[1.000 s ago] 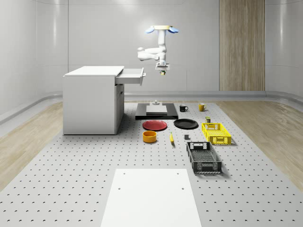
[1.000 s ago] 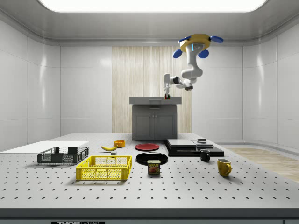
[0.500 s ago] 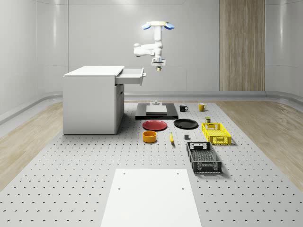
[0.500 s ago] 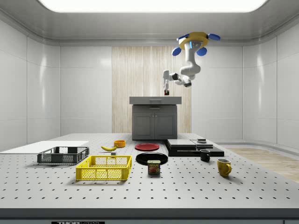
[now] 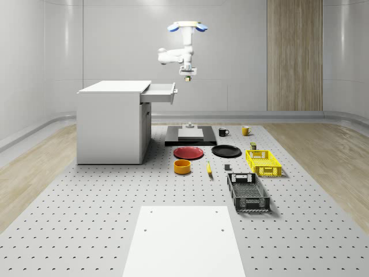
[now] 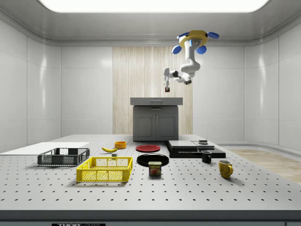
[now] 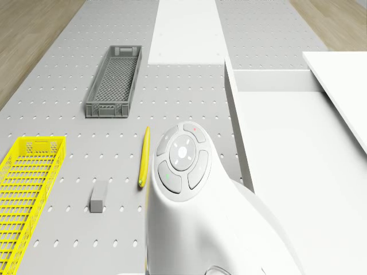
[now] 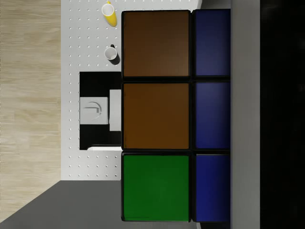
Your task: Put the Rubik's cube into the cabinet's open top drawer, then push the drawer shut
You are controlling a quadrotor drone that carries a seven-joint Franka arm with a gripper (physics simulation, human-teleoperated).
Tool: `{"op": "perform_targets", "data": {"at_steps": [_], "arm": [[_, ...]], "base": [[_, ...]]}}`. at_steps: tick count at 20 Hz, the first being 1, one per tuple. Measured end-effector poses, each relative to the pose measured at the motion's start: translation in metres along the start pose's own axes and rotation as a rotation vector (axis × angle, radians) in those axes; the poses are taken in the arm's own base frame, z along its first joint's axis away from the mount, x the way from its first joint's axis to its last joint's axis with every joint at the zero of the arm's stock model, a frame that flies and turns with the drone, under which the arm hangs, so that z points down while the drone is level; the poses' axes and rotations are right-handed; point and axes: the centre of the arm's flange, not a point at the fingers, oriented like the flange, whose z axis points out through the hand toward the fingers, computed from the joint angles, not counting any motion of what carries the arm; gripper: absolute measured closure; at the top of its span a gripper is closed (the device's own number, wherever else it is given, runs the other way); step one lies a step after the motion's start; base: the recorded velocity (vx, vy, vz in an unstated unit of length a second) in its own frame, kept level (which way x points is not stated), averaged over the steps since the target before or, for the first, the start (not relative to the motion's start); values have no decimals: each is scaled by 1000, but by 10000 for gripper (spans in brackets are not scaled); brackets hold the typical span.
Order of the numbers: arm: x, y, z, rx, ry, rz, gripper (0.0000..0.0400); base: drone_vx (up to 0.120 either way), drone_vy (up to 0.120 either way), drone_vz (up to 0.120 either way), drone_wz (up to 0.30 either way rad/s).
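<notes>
Rubik's cube (image 8: 164,117), rigid, light and smooth-faced, sits pinched in the gripper (image 5: 187,77) at the whole-scene view's upper centre, just right of the open top drawer (image 5: 159,91); flat opposite faces suit the grip. Drone (image 5: 187,26) hovers above.

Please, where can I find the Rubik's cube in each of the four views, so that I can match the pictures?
Whole-scene view: the Rubik's cube hangs in the gripper, above and to the right of the open drawer.
Side view: it hangs above the cabinet.
Drone view: I cannot find it; the arm blocks the foreground.
Wrist view: it is close up, with brown, green and blue tiles.
Shared landmark: the black platform.
</notes>
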Motion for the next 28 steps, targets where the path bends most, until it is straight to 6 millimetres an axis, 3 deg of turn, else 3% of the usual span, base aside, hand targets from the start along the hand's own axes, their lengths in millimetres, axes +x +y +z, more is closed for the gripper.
{"op": "perform_targets", "data": {"at_steps": [20,28], "arm": [[0,0,0,0,0,0,75],[0,0,0,0,0,0,75]], "base": [[0,-120,0,0],[70,-120,0,0]]}}
